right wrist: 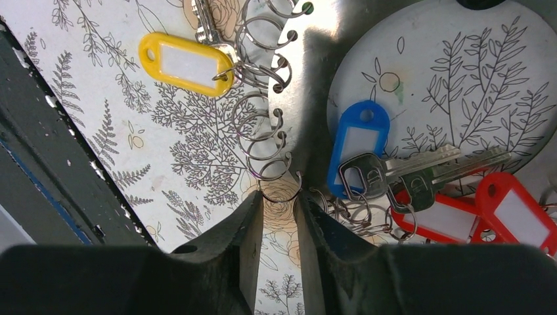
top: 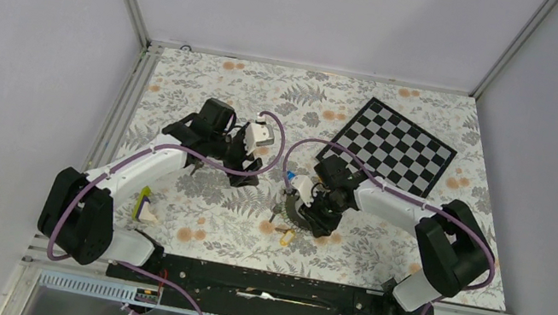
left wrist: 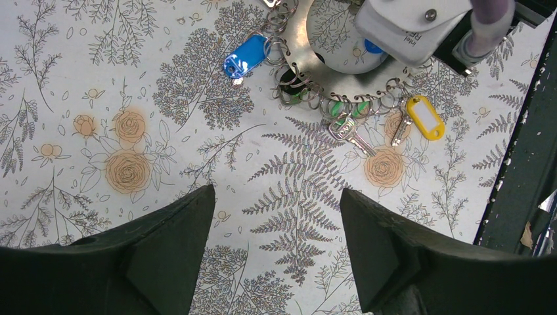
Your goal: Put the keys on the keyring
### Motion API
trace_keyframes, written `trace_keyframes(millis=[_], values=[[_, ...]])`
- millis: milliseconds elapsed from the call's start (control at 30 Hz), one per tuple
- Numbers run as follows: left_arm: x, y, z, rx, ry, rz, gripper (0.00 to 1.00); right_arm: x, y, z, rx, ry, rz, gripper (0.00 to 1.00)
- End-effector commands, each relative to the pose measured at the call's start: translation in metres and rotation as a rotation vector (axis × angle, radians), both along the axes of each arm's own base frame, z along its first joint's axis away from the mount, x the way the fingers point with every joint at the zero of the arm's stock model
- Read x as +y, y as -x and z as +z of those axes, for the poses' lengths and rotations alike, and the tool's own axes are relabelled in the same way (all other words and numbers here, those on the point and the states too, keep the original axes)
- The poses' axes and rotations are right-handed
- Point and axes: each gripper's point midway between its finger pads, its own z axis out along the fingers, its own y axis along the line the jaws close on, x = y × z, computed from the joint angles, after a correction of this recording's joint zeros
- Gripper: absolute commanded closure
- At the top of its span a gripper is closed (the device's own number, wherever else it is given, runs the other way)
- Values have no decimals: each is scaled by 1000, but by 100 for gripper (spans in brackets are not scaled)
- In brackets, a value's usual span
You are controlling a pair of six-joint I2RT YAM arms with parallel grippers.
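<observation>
The keyring (top: 297,210) is a flat grey disc (left wrist: 303,54) lying at mid-table, with small wire rings round its rim. Keys hang from it: a blue tag (left wrist: 244,56), green tags (left wrist: 344,109), a yellow tag (left wrist: 425,117) and a silver key (left wrist: 353,135). In the right wrist view the keyring (right wrist: 314,85) frames a blue tag (right wrist: 358,141), two silver keys (right wrist: 420,169) and red tags (right wrist: 519,211). My right gripper (right wrist: 280,196) stands over the disc's rim, jaws a narrow gap apart, a small wire ring (right wrist: 281,189) at its tips. My left gripper (left wrist: 276,193) hangs wide open and empty, short of the keyring.
A black-and-white chequered board (top: 397,146) lies at the back right. A yellow-green object (top: 143,205) sits near the left arm's base. A dark rail (top: 270,286) runs along the table's near edge, close beside the keyring (left wrist: 525,164).
</observation>
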Motion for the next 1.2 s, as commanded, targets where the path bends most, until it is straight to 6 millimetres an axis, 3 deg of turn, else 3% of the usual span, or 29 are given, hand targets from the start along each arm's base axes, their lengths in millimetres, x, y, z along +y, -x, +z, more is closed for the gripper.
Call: trace_keyframes(millis=[0, 400, 1167], values=[[-5, -4, 23, -56, 49, -12, 22, 2, 1, 2, 17, 10, -2, 69], [-6, -4, 24, -56, 51, -13, 22, 8, -4, 5, 15, 5, -16, 57], [-6, -4, 26, -61, 55, -15, 21, 9, -27, 8, 150, -49, -212, 57]])
